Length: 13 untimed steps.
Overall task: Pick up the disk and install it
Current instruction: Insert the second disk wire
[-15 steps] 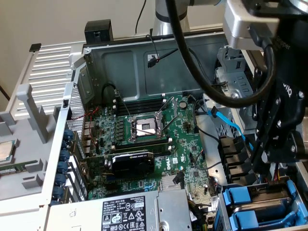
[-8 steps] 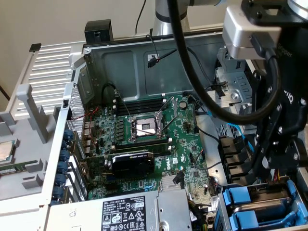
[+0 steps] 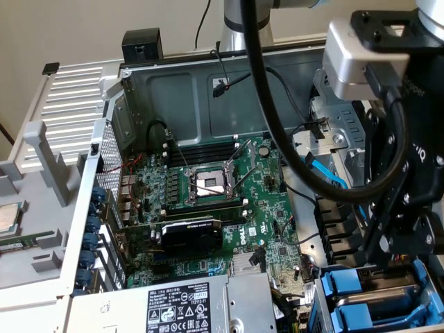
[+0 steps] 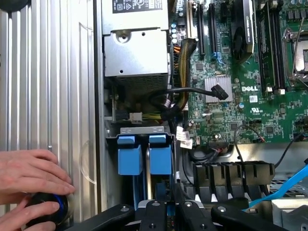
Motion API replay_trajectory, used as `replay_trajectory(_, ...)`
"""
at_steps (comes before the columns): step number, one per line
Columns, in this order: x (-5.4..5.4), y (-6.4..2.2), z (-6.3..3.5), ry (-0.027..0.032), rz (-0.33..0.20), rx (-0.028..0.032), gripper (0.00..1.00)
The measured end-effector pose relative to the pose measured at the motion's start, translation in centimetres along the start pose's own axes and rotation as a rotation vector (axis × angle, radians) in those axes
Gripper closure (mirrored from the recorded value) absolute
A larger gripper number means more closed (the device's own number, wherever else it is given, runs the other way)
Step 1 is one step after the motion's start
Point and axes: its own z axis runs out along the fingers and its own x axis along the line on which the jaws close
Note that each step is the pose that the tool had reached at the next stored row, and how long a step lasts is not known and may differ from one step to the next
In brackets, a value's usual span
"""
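The disk (image 4: pixel 160 155) stands on edge in the drive cage at a corner of the opened computer case (image 3: pixel 173 90), its blue carrier front just beside a second blue-fronted carrier (image 4: pixel 130 155). The gripper (image 4: pixel 168 211) sits directly over the disk's slot, its black jaws drawn nearly together; whether they pinch the carrier cannot be told. Next to the cage lie the green motherboard (image 4: pixel 250 96) and the silver power supply (image 4: pixel 137 53). A person's hands (image 4: pixel 31 180) rest on a dark knob (image 4: pixel 48 209) on the ribbed grey panel (image 4: pixel 43 86) outside the case.
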Motion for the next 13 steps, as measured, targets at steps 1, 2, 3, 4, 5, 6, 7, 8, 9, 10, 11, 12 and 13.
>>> replay_trajectory(1, 0.00, -0.01, 0.07, 0.0001, 0.000, 0.0006, 0.84)
replay_trajectory(2, 0.00, -0.02, 0.14, 0.0002, 0.000, 0.0010, 0.84)
replay_trajectory(3, -0.01, -0.03, 0.21, 0.0002, 0.000, 0.0020, 0.84)
replay_trajectory(4, -0.01, -0.03, 0.25, 0.0002, -0.001, 0.0032, 0.84)
replay_trajectory(5, -0.01, -0.03, 0.30, 0.0001, -0.001, 0.0043, 0.84)
replay_trajectory(6, -0.01, -0.03, 0.33, 0.0001, -0.002, 0.0049, 0.84)
replay_trajectory(7, -0.01, -0.03, 0.35, 0.0002, -0.002, 0.0055, 0.84)
replay_trajectory(8, -0.01, -0.03, 0.37, 0.0003, -0.003, 0.0057, 0.84)
replay_trajectory(9, -0.03, -0.03, 0.39, 0.0002, -0.004, 0.0062, 0.84)
replay_trajectory(10, -0.05, -0.03, 0.42, -0.0002, -0.004, 0.0063, 0.84)
replay_trajectory(11, -0.05, -0.03, 0.43, -0.0001, -0.004, 0.0064, 0.84)
replay_trajectory(12, -0.06, -0.03, 0.44, 0.0000, -0.004, 0.0064, 0.84)
replay_trajectory(13, -0.07, -0.03, 0.46, 0.0000, -0.005, 0.0065, 0.84)
